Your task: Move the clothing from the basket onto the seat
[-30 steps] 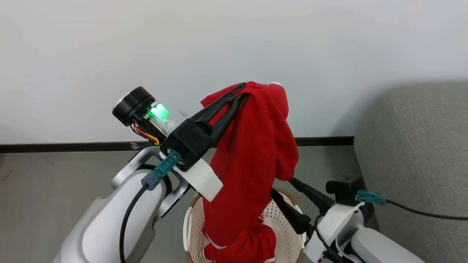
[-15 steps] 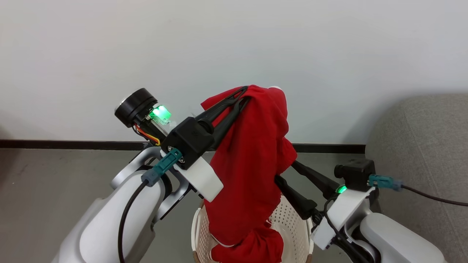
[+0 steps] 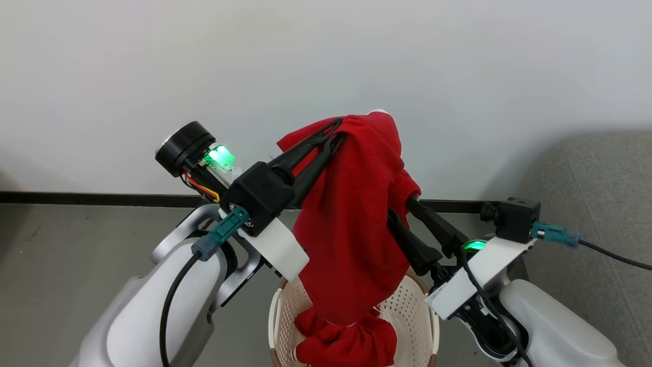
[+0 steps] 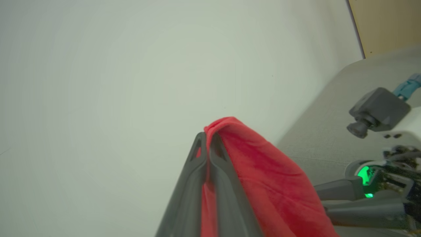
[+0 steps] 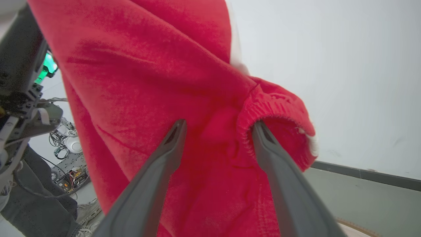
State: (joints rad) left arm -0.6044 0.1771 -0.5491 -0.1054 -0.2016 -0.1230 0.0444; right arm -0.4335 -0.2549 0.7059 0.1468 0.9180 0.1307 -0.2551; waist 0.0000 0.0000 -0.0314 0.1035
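You are holding your left gripper [image 3: 338, 127] high in front of the plain white wall [image 3: 326, 61]. Its two long dark fingers are pinching tight on the top fold of a bright red soft fabric garment with white edging [image 3: 356, 219]. In the left wrist view the left gripper [image 4: 205, 140] is showing both fingers pressed together with red cloth squeezed between them. The red garment is hanging from that pinch in a long drape, its lower end reaching down into the small cream-white perforated plastic basket with a brown rim [image 3: 412, 300]. The basket is sitting on the grey floor [image 3: 61, 265] near you, between your two arms. More crumpled red clothing [image 3: 346, 346] is lying inside the basket under the hanging end; touching or not, cannot tell. Your right gripper [image 3: 402, 206] is pointing up and left into the right side of the drape, tips tucked behind the cloth. In the right wrist view the right gripper [image 5: 218, 126] is standing released, jaws spread wide. A ribbed cuff of the red garment is bulging between the fingertips and brushing the finger on that view's right, with nothing clamped. The large grey woven-fabric upholstered seat [image 3: 591, 193] is standing at the right by the wall, apart from the red garment. A black skirting strip [image 3: 76, 198] is running along the wall's foot.
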